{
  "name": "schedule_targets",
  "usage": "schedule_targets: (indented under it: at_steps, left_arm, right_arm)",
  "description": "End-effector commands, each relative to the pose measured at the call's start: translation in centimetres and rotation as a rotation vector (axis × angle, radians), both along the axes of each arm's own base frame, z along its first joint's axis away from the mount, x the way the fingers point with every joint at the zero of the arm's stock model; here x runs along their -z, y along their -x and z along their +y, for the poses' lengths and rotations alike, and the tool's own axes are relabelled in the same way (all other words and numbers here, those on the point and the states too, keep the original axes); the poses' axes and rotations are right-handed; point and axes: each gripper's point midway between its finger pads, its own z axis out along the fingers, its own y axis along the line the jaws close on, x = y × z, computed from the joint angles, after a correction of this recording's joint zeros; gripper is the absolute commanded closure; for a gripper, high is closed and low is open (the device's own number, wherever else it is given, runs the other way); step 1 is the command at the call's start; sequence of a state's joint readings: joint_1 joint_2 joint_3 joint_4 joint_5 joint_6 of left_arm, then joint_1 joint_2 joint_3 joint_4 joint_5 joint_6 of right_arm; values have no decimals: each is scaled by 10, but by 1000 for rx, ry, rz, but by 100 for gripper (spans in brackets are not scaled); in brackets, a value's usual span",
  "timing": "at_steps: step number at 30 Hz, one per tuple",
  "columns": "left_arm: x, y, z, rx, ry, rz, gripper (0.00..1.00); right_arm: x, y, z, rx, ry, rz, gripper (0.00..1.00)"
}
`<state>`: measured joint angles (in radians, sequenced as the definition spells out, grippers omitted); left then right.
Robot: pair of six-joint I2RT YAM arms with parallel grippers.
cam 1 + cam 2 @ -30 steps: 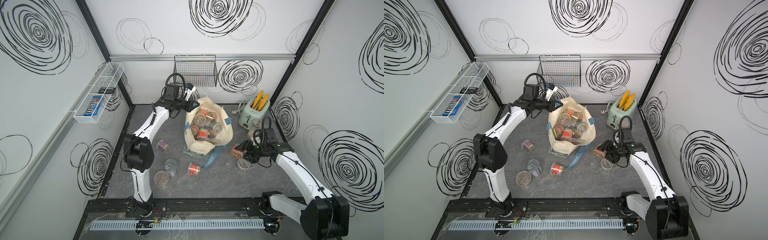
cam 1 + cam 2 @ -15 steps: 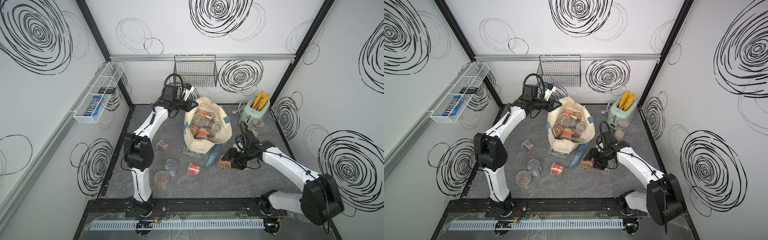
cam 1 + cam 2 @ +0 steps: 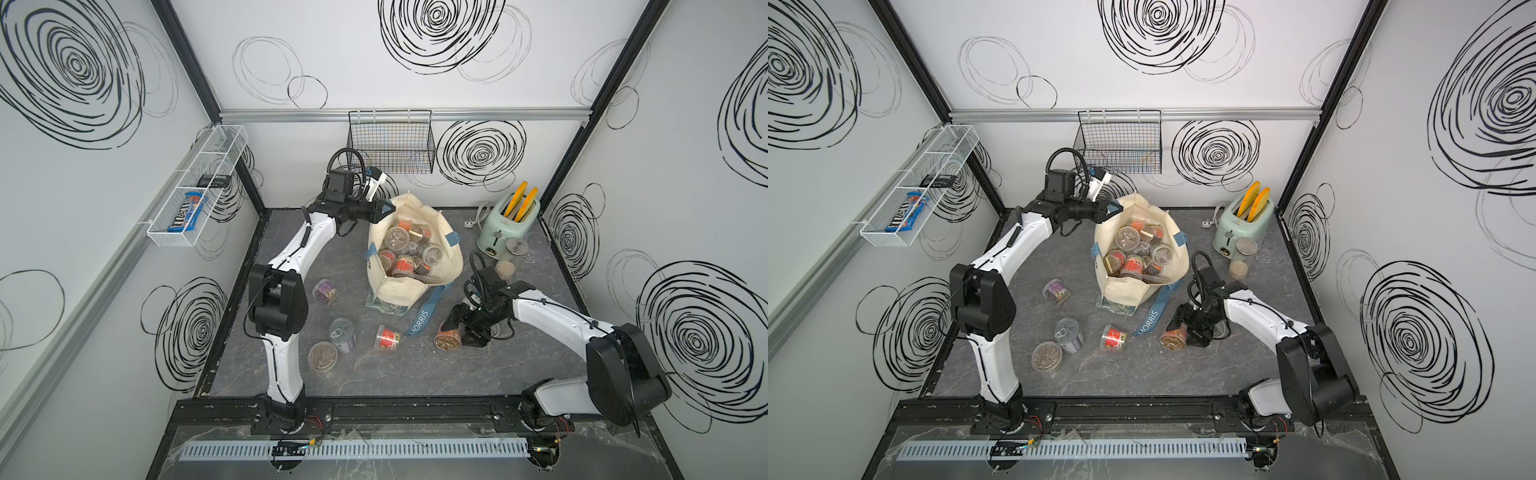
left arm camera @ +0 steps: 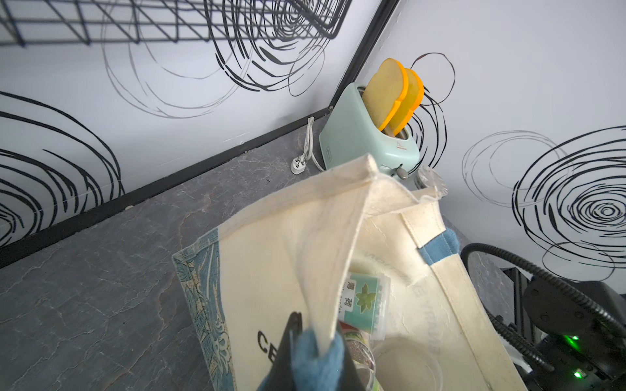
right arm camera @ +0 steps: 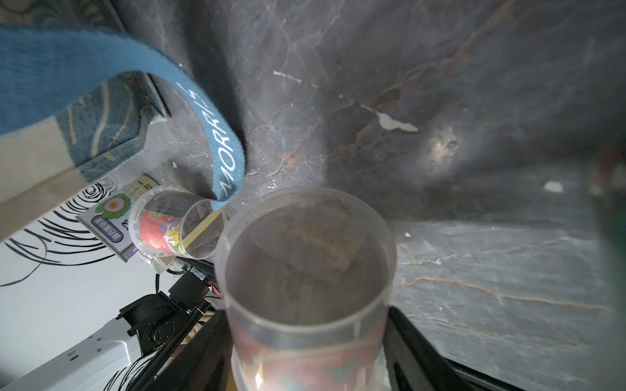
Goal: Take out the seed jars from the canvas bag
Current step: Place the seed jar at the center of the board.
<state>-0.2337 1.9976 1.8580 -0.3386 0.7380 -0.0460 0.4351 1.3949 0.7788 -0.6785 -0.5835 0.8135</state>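
Right gripper (image 3: 459,332) has swung its clamped seed jar (image 3: 445,340) beside the MORRIS strap (image 3: 417,323). Lower it flat before releasing, while the left gripper (image 3: 388,206) pinches the canvas bag (image 3: 397,291).

Open canvas bag (image 3: 399,291) holds seed jars (image 3: 403,266); others lie outside

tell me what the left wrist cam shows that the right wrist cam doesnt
Only the left wrist view: the left gripper pinching the canvas bag by its rim and blue handle, a green-labelled jar inside, the toaster and the wire basket. Only the right wrist view: the right gripper around a brown-filled seed jar, a red-labelled jar lying beside the MORRIS strap. Both: the bag and the grey table.
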Motion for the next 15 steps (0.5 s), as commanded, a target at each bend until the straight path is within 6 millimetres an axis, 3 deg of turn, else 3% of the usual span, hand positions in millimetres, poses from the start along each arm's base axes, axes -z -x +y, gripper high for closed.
schedule_targets:
  at_steps: [1, 15]
  left_arm:
    - [-32, -2, -6, 49, 68, -122, 100]
    - [-30, -3, 1, 39, 65, -114, 100]
  right_arm:
    - [3, -5, -6, -3, 30, -18, 28]
    - [-13, -32, -15, 27, 69, -102, 17]
